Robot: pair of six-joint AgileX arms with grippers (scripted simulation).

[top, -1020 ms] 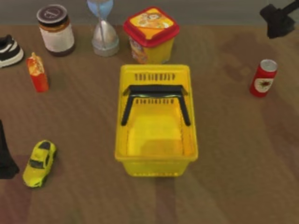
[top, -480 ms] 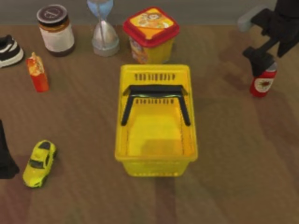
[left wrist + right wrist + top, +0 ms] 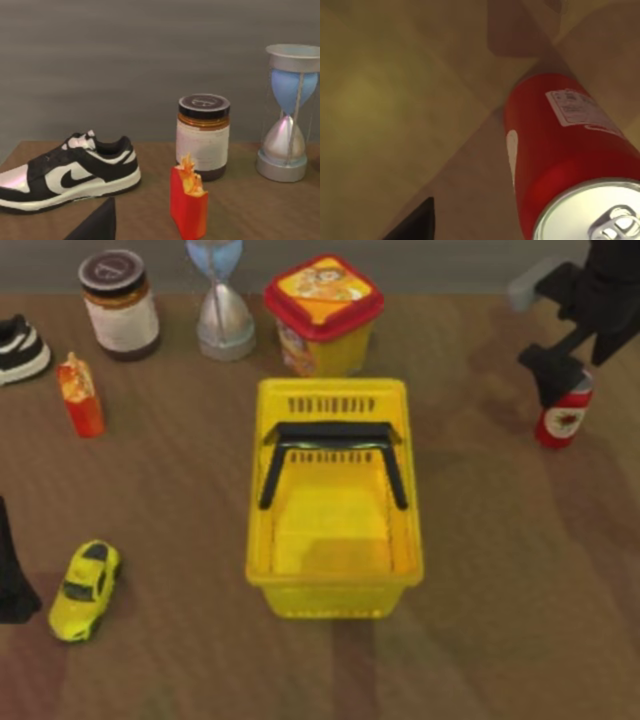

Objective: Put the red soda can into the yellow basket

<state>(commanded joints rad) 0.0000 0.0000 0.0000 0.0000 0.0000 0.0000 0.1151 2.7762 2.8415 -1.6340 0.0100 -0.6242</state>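
Note:
The red soda can (image 3: 563, 420) stands upright at the table's right side, well right of the yellow basket (image 3: 330, 595). The basket sits in the middle with its black handle folded across the opening. My right gripper (image 3: 558, 372) hovers directly over the can's silver top, open and holding nothing. In the right wrist view the can (image 3: 555, 150) is close, beside one dark fingertip (image 3: 417, 222). My left gripper (image 3: 10, 580) is parked at the table's left edge, open.
Along the back stand a jar (image 3: 120, 305), an hourglass (image 3: 223, 310) and a red-lidded yellow tub (image 3: 323, 315). A shoe (image 3: 20, 348) and a red-orange carton (image 3: 82, 395) are at the left, a yellow toy car (image 3: 85, 588) at front left.
My right arm came in from the back right corner and now covers the can's top. It has barely moved in the last half second. The can has not moved.

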